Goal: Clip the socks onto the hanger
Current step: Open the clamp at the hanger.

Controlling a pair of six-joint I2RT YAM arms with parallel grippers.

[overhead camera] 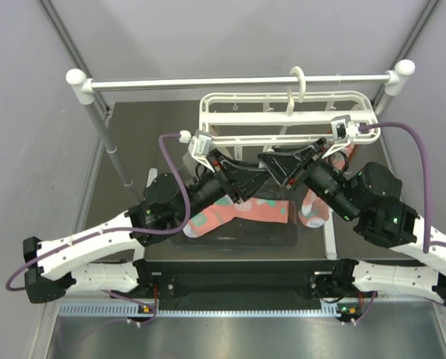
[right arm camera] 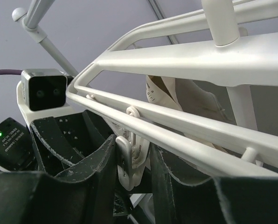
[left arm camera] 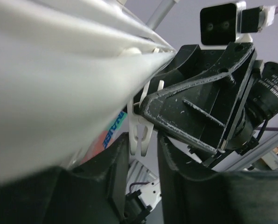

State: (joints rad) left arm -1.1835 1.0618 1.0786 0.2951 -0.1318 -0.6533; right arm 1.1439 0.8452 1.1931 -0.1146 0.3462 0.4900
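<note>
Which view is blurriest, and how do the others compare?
Left wrist: the hanger fills the left as a soft white blur, too close to focus; the clip beyond is sharper. Right wrist: rails crisp. Top external: evenly lit, sharp.

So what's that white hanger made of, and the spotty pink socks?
The hanger looks like moulded plastic: smooth, slightly glossy white rails that seem cast in one piece, with rounded corners. The socks look like soft knitted fabric, because they are matte, floppy and lie limp. Which yarn they are made of can't be told from here.
</note>
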